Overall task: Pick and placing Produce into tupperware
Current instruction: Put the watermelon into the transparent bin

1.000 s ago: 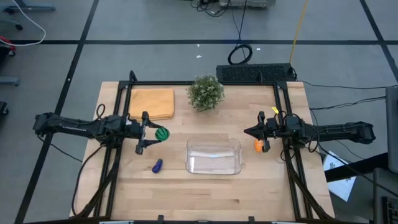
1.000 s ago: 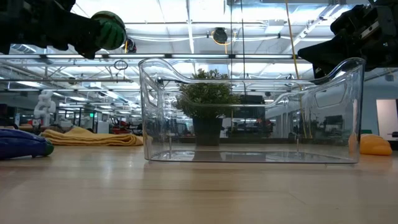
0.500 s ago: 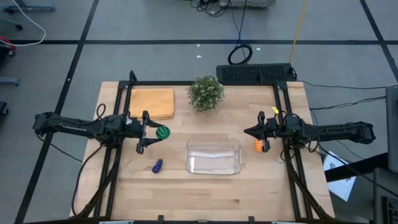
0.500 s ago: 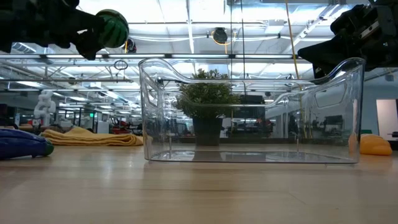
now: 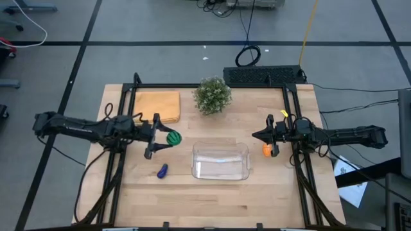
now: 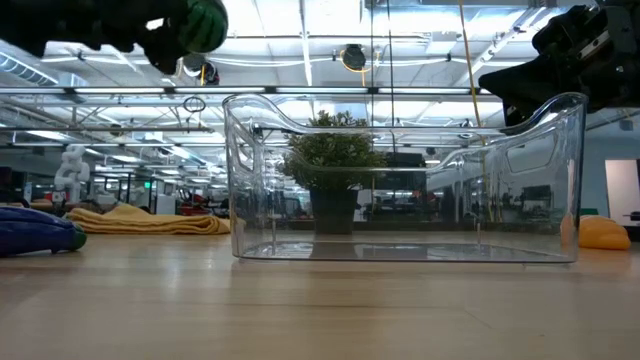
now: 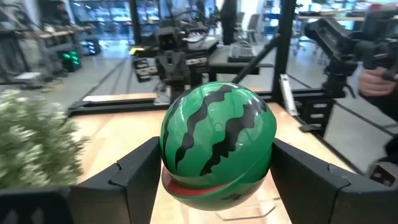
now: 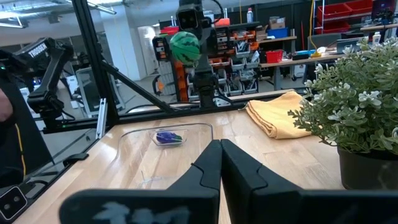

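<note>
The green dark-striped ball (image 5: 172, 138) sits in my left gripper (image 5: 168, 138), high above the table and left of the tupperware's left end; it also shows in the low view (image 6: 205, 22) and in the right wrist view (image 8: 185, 45). The clear tupperware (image 5: 220, 161) stands on its base mid-table. A small purple piece (image 5: 162, 171) lies on the table left of it. The orange piece (image 5: 267, 151) lies on the table off its right end. My right gripper (image 5: 256, 135) is shut and hovers beside the orange piece, touching nothing. My left gripper pinches the green ball (image 7: 217, 143) between its two fingers (image 7: 134, 171), one on each opposite side. The fingers come in level from the table's left. The ball is lifted clear of the table, above the height of the tupperware rim (image 6: 400, 100).
A bushy potted plant (image 5: 212, 95) stands at the far middle of the table, with a folded yellow-orange cloth (image 5: 156, 106) to its left. Black frame rails (image 5: 122, 160) run along both sides of the table. Bare wood lies near the front edge.
My left gripper has moved toward the table's right, toward the tupperware, and has risen, carrying the green ball with it. The right arm, the tupperware, the purple piece and the orange piece have stayed put.
</note>
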You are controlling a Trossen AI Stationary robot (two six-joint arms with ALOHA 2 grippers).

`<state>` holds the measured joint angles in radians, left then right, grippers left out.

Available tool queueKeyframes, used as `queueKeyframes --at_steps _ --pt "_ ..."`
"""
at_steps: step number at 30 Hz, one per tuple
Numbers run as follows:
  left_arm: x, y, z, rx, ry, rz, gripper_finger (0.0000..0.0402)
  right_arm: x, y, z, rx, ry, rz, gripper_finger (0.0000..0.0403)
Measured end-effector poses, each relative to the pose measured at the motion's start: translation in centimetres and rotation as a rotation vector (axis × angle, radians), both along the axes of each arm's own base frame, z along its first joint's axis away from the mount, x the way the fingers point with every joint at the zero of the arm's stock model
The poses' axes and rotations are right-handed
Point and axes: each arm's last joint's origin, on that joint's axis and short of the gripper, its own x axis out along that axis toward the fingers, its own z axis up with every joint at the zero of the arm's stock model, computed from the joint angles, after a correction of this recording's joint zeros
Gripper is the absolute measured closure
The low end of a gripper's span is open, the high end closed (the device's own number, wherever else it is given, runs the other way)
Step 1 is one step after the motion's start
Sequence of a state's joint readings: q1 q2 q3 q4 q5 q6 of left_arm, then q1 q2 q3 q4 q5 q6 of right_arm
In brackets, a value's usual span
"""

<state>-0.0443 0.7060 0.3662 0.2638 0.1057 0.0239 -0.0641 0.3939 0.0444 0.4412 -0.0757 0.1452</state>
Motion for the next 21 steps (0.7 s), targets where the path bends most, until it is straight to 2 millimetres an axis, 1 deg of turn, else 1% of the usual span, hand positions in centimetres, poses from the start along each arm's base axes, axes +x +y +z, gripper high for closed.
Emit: queueKeyframes --at_steps 9,21 --pt "3.4 0.3 1.4 -0.011 0.081 -0.049 0.0137 0.0 0.0 0.0 0.000 0.000 0.000 0.0403" --pt "8.1 0.7 2.1 -0.018 0.227 -0.046 0.0137 0.0 0.0 0.0 0.000 0.000 0.000 0.0403"
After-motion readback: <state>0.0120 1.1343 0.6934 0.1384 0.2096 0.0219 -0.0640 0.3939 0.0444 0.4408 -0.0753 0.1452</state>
